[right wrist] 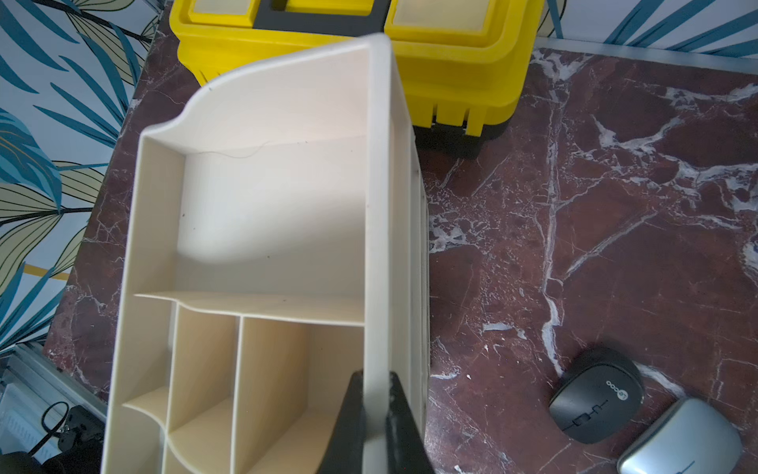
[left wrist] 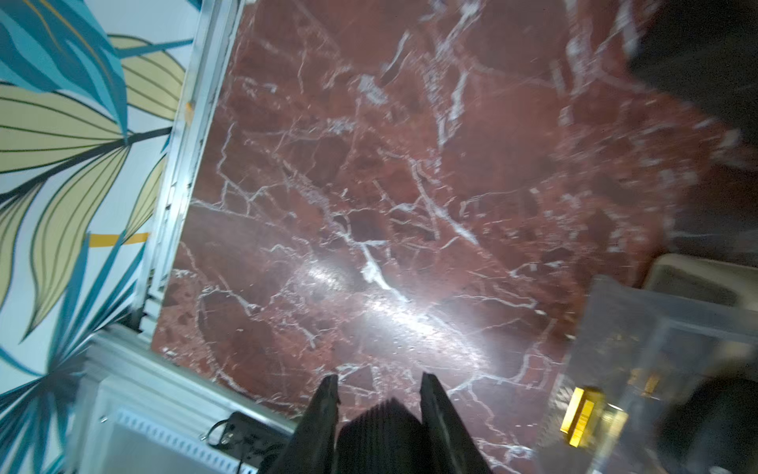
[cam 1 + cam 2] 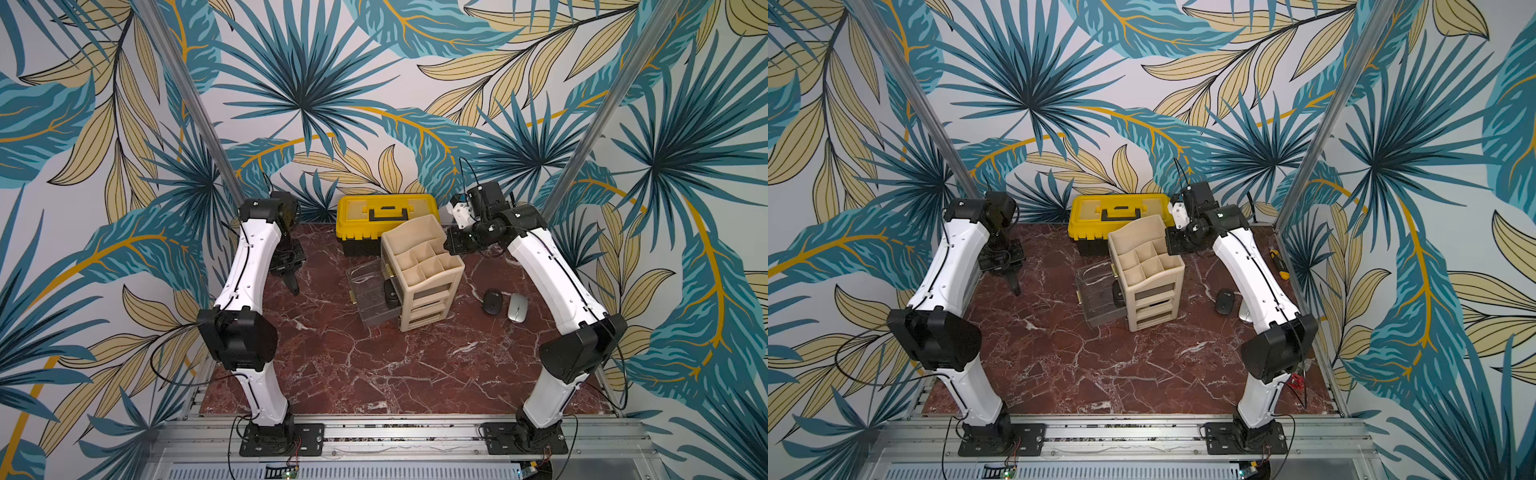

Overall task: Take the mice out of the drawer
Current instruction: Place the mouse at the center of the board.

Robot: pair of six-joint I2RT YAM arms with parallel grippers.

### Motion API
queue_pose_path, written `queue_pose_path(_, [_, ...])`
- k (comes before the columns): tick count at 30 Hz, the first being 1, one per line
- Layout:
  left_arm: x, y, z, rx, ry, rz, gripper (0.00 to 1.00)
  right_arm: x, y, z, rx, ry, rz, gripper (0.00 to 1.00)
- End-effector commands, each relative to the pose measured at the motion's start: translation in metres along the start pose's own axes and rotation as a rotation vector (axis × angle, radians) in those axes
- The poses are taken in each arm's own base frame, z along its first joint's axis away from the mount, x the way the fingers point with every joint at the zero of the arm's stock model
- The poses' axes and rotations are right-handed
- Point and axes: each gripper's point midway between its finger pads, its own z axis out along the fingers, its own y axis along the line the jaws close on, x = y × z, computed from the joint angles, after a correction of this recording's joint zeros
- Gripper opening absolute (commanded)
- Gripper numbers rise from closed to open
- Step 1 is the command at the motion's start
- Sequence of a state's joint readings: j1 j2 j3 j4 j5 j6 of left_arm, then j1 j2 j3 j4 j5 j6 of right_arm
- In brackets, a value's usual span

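The clear drawer (image 3: pixel 358 271) stands pulled out of the beige organizer (image 3: pixel 432 291) toward the left. One black mouse (image 3: pixel 390 294) lies in it. A black mouse (image 3: pixel 492 301) and a silver mouse (image 3: pixel 518 307) lie on the table to the right of the organizer. They also show in the right wrist view as the black mouse (image 1: pixel 597 406) and the silver mouse (image 1: pixel 683 441). My left gripper (image 2: pixel 379 377) hangs over bare table left of the drawer, partly open and empty. My right gripper (image 1: pixel 375 374) is shut on the organizer's side wall (image 1: pixel 377 205).
A yellow toolbox (image 3: pixel 386 212) stands behind the organizer against the back wall. A yellow-and-black utility knife (image 3: pixel 1279 264) lies at the table's right edge. The drawer's gold handle (image 2: pixel 580 414) faces my left gripper. Bare marble table (image 3: pixel 374 365) spreads in front.
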State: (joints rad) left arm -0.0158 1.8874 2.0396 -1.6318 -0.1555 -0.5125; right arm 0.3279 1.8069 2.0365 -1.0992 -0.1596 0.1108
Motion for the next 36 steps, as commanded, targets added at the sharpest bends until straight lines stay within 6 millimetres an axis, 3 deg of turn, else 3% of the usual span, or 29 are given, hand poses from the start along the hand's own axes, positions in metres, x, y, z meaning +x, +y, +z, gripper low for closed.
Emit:
queue_pose_path(1, [0.010, 0.028, 0.026, -0.200, 0.115, 0.096, 0.00, 0.015, -0.026, 0.012, 0.103, 0.081, -0.010, 0.00])
queue_pose_path(6, [-0.010, 0.031, 0.059, -0.316, 0.119, 0.079, 0.00, 0.016, -0.026, 0.012, 0.100, 0.083, -0.009, 0.00])
queue_pose_path(12, [-0.015, 0.048, 0.106, -0.555, 0.171, 0.085, 0.00, 0.016, -0.025, 0.014, 0.094, 0.086, -0.009, 0.00])
queue_pose_path(17, [-0.020, 0.057, 0.132, -0.650, 0.179, 0.094, 0.00, 0.016, -0.024, 0.013, 0.091, 0.082, -0.012, 0.00])
queue_pose_path(23, [-0.025, 0.053, 0.150, -0.660, 0.169, 0.092, 0.01, 0.015, -0.025, 0.010, 0.097, 0.078, -0.010, 0.00])
queue_pose_path(27, [-0.024, 0.047, 0.162, -0.623, 0.164, 0.085, 0.32, 0.015, -0.025, 0.010, 0.096, 0.076, -0.007, 0.00])
queue_pose_path(30, [-0.022, 0.046, 0.172, -0.621, 0.167, 0.081, 0.43, 0.014, -0.024, 0.010, 0.093, 0.073, -0.008, 0.00])
queue_pose_path(36, [-0.017, 0.042, 0.188, -0.591, 0.166, 0.070, 0.51, 0.015, -0.024, 0.009, 0.094, 0.076, -0.006, 0.00])
